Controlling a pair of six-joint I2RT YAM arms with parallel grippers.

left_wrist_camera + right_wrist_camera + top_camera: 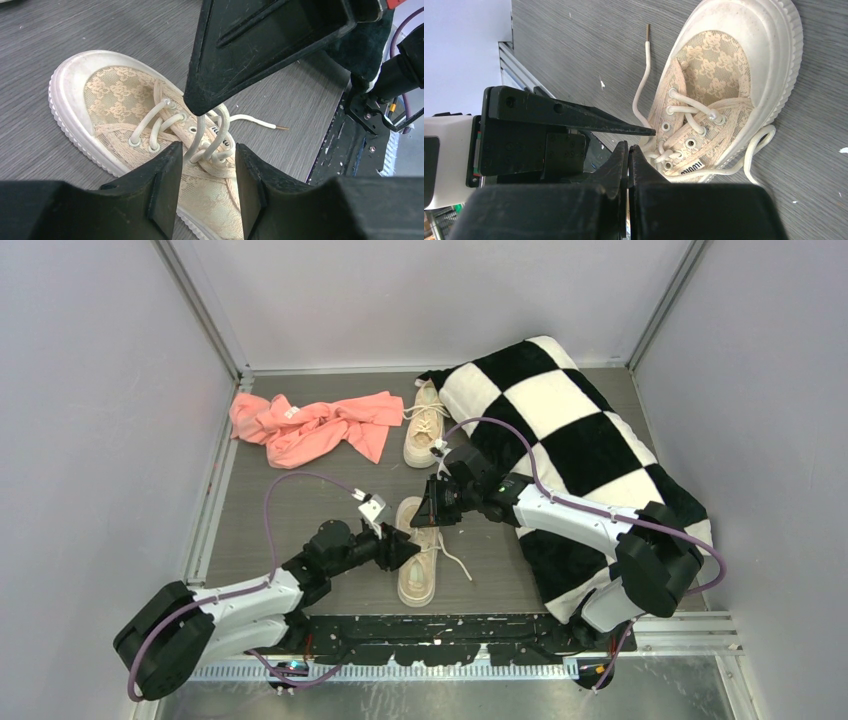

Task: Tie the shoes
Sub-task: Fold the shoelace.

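The right gripper (629, 148), fingers pressed together, pinches the laces (221, 122) just above the near shoe (416, 583); the left gripper (207, 150) stands spread either side of them. The second shoe (424, 428) lies beyond both.

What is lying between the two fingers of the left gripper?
In the left wrist view, cream lace loops of the near beige canvas sneaker stand between the fingers of the open left gripper.

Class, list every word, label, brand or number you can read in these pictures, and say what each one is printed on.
"miumiu", as far as it can be read, upside down on the tongue label of the near shoe.
Too small to read: the white tag on the pink cloth.
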